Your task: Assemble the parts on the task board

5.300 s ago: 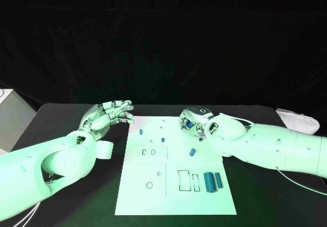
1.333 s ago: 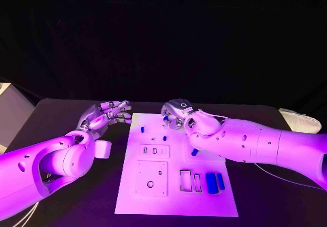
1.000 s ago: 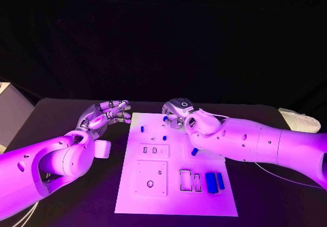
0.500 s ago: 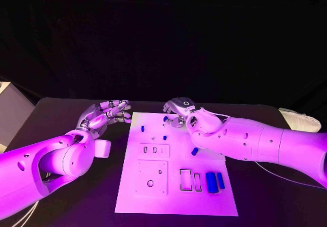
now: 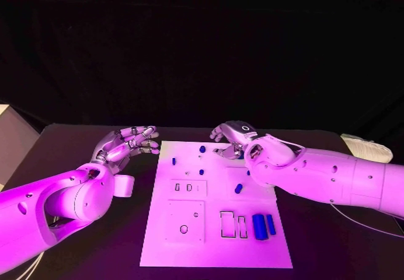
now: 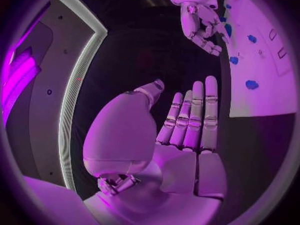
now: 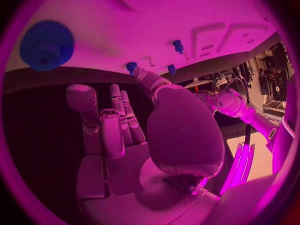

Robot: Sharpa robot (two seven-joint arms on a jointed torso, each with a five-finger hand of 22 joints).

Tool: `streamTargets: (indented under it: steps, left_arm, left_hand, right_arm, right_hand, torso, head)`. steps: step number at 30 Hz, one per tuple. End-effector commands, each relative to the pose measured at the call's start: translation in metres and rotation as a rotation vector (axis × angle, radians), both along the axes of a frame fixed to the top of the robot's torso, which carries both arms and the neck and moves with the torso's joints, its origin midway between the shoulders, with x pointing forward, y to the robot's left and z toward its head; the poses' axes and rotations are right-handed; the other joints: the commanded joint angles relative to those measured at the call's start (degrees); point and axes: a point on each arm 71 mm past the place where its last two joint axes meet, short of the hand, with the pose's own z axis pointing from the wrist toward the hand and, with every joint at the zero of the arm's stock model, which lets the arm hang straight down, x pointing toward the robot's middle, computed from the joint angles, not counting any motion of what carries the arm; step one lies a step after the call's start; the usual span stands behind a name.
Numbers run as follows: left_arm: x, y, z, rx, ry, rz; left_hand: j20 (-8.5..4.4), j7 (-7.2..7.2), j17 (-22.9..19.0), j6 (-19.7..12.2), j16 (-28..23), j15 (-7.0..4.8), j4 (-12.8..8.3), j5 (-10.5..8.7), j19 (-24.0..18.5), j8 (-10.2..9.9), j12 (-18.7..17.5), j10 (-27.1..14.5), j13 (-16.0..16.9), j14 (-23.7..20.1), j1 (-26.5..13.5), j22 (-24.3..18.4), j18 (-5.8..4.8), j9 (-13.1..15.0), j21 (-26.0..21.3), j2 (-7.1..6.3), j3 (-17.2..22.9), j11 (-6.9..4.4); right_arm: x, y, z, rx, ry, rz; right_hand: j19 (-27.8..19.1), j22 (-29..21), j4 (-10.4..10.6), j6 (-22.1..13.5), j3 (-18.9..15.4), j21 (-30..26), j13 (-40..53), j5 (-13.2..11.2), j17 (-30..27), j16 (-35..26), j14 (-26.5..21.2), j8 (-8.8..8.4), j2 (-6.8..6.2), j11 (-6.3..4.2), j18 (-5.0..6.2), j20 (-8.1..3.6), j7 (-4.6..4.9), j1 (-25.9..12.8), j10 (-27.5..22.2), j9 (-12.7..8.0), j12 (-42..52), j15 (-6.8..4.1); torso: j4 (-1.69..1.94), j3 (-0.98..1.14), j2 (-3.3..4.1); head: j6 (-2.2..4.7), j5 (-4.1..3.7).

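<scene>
Hovering our empty, loosely curled right hand over the task board, we risk toppling the seated peg; our left hand waits released.

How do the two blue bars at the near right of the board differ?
The left bar looks wider and longer than the right bar. The left bar reaches nearer the board's front edge, and the right bar lies closer to its right edge. Both are blue, lying flat, side by side and parallel.

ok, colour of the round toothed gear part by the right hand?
Blue; the round toothed gear part shows best in the right wrist view.
</scene>
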Motion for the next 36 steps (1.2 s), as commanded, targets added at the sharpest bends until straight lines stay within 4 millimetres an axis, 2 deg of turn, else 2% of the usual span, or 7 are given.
streamTargets:
  steps: [1,6,7,9,12,20,36]
  left_arm:
    - [0.0,-0.002,0.002,-0.016,-0.012,-0.023]
    - [0.0,-0.001,0.002,-0.014,-0.019,-0.025]
    - [0.0,-0.001,0.002,-0.013,-0.022,-0.027]
    - [0.0,-0.001,0.002,-0.011,-0.024,-0.031]
    - [0.0,-0.002,0.002,-0.011,-0.024,-0.04]
    - [0.0,-0.004,0.002,-0.01,-0.023,-0.05]
    - [0.0,-0.003,0.001,-0.008,-0.021,-0.051]
  left_hand:
    - [0.21,1.98,0.06,-0.45,0.29,-0.04,-0.33,0.13,-0.41,-0.31,-0.33,-0.34,-0.08,-0.42,-0.52,0.09,0.64,-0.04,0.27,0.07,-0.04,0.08]
    - [0.13,0.84,0.21,-0.55,0.87,-0.41,-0.7,0.14,-0.77,-0.33,0.35,0.86,0.14,-0.41,-0.16,0.27,0.77,-0.04,0.65,0.18,0.16,-0.57]
    - [0.02,0.26,0.25,-0.75,1.14,-0.57,-0.82,0.13,-0.92,-0.44,0.51,1.32,0.15,-0.37,-0.09,0.35,0.79,-0.09,0.85,0.22,0.25,-0.73]
    - [-0.09,-0.04,0.3,-0.71,1.46,-0.72,-0.88,0.14,-1.09,-0.45,0.76,2.04,0.18,-0.28,-0.13,0.46,0.79,-0.09,1.09,0.29,0.36,-0.95]
    - [-0.28,0.23,0.38,-0.23,1.99,-1.0,-0.9,0.13,-1.27,-0.28,1.22,3.38,0.27,-0.07,-0.33,0.62,0.8,-0.02,1.5,0.28,0.46,-1.31]
    - [-0.55,0.37,0.68,0.1,3.21,-1.27,-1.03,0.14,-0.9,-0.26,1.12,3.86,0.16,0.86,-0.45,1.08,0.82,-0.02,2.53,0.16,0.65,-1.41]
    - [-0.71,0.41,0.9,0.23,4.13,-1.38,-1.13,0.13,-0.59,-0.32,0.72,3.54,0.01,1.46,-0.54,1.49,0.81,-0.05,3.43,0.1,0.79,-1.38]
  right_arm:
    - [-0.003,-0.016,0.009,0.138,0.09,-0.006]
    - [-0.005,-0.044,0.017,0.202,0.185,-0.04]
    - [-0.005,-0.051,0.018,0.206,0.204,-0.05]
    - [-0.004,-0.062,0.018,0.207,0.234,-0.07]
    - [0.001,-0.079,0.016,0.188,0.268,-0.115]
    - [0.01,-0.091,0.006,0.122,0.286,-0.185]
    - [0.015,-0.08,-0.011,0.067,0.308,-0.239]
  right_hand:
    - [0.48,0.57,0.27,0.39,0.46,0.23,1.49,0.95,0.63,0.4,2.64,-0.16,-0.13,-1.35,0.23,-0.92,-0.89,1.14,6.01,-0.02,2.56,-1.06]
    - [0.66,0.39,-0.52,1.49,-0.67,-0.32,9.9,2.68,0.83,0.47,2.74,0.89,-1.41,-3.89,0.16,-3.12,-2.56,1.82,15.34,0.41,13.82,-3.3]
    - [1.41,0.68,0.06,0.74,-2.12,-0.99,33.53,3.05,1.03,0.53,2.93,1.6,-0.14,-3.88,-0.35,-3.82,-2.68,1.82,5.23,0.66,36.1,-3.32]
    - [2.74,3.29,0.5,0.8,-2.83,0.94,62.68,3.25,3.67,1.85,3.55,2.35,-0.27,-3.55,-0.56,-3.04,-2.56,1.48,14.42,0.8,64.76,-2.97]
    - [5.05,9.16,1.99,-1.05,-4.91,5.59,79.54,3.8,9.83,4.51,4.67,3.44,-0.12,-2.42,-1.53,-2.31,-1.79,0.45,20.56,0.97,80.12,-2.43]
    - [7.56,16.71,3.89,-3.86,-9.05,11.81,85.84,3.76,16.1,6.69,5.83,4.95,0.78,-1.8,-2.74,-1.73,-0.96,0.76,25.05,1.15,85.48,-1.44]
    - [8.68,20.28,5.85,-4.87,-12.27,14.76,85.84,3.91,16.83,6.9,5.98,5.94,1.46,-1.55,-3.36,-1.42,-0.74,1.11,25.05,1.2,85.48,-1.16]
  torso:
    - [-0.57,0.19,-0.14]
    - [-1.12,0.45,-0.39]
    - [-1.25,0.53,-0.42]
    - [-1.39,0.66,-0.43]
    - [-1.44,0.87,-0.45]
    - [-1.27,1.19,-0.47]
    - [-1.31,0.94,-0.47]
  head:
    - [0.29,0.14]
    - [0.52,0.35]
    - [0.54,0.35]
    - [0.62,0.38]
    - [0.61,0.25]
    - [0.39,-0.17]
    - [-0.32,0.05]
